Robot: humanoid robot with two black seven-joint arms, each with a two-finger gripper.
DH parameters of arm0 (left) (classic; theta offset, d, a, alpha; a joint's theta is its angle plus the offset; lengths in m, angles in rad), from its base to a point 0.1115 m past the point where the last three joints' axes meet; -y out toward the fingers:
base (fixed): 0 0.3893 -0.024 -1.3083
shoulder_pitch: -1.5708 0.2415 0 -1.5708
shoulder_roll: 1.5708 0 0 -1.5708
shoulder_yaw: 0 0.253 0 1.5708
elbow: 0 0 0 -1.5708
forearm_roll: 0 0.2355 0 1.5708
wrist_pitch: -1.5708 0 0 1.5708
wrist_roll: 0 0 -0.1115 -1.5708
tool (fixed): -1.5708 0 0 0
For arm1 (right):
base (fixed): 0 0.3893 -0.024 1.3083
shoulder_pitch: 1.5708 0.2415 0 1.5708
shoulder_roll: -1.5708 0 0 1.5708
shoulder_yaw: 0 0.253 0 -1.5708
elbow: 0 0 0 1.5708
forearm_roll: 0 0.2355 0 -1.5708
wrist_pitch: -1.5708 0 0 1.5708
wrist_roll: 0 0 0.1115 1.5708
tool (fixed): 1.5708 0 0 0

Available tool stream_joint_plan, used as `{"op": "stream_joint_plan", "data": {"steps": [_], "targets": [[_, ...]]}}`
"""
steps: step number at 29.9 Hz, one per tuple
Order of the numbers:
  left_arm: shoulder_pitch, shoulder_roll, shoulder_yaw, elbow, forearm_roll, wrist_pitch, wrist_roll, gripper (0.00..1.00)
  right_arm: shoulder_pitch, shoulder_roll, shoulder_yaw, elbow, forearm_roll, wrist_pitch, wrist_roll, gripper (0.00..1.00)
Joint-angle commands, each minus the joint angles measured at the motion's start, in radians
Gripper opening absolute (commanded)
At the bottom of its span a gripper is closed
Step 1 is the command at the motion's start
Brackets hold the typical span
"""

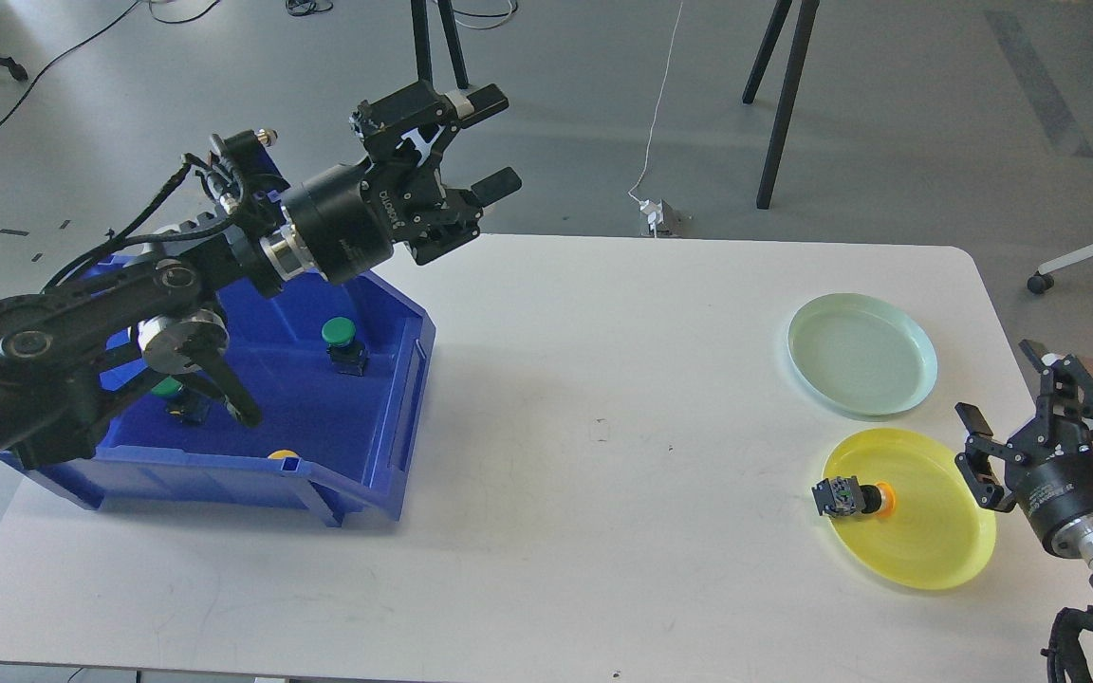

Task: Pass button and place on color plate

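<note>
An orange-capped button (852,497) with a black body lies on its side across the left rim of the yellow plate (935,531). My right gripper (1004,391) is open and empty, raised at the table's right edge, to the right of the yellow plate. My left gripper (488,138) is open and empty, held high above the far right corner of the blue bin (385,417). In the bin stands a green button (342,340); a second green button (170,394) is partly hidden by my left arm, and a yellow one (282,454) peeks over the front wall.
A pale green plate (861,353) sits beyond the yellow one. The white table (603,398) ends close to the right of both plates. Stand legs and cables are on the floor behind.
</note>
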Motion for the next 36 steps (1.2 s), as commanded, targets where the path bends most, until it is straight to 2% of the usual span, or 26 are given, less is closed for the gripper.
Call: {"op": "stream_joint_plan", "data": {"steps": [1,3,6,8,13,18,27,36], "targets": [[-0.004,0.176,0.009,-0.056,0.032,-0.021,0.000,0.91,0.000,0.000,0.044,-0.011,0.024,0.076,0.000,0.91],[-0.004,0.281,0.007,-0.093,0.154,-0.056,0.000,0.94,-0.001,0.000,0.044,-0.015,0.023,0.080,0.000,0.92],[-0.001,0.403,0.004,-0.123,0.385,-0.056,0.000,0.94,-0.003,0.005,0.039,-0.029,0.024,0.086,0.000,0.93],[-0.001,0.442,0.010,-0.123,0.534,-0.056,0.000,0.94,-0.006,0.006,0.034,-0.029,0.024,0.102,0.000,0.94],[0.002,0.473,0.022,-0.101,0.901,-0.056,0.000,0.94,-0.018,0.008,0.044,-0.029,0.024,0.253,0.000,0.94],[0.010,0.447,0.070,0.026,1.141,-0.056,0.000,0.94,-0.015,0.008,0.065,-0.028,0.024,0.272,0.000,0.94],[0.011,0.241,0.160,0.340,1.228,-0.056,0.000,0.94,-0.020,0.002,0.065,-0.029,0.024,0.272,0.000,0.94],[0.010,0.178,0.216,0.466,1.239,-0.056,0.000,0.94,-0.028,0.003,0.065,-0.028,0.024,0.278,0.000,0.94]]}}
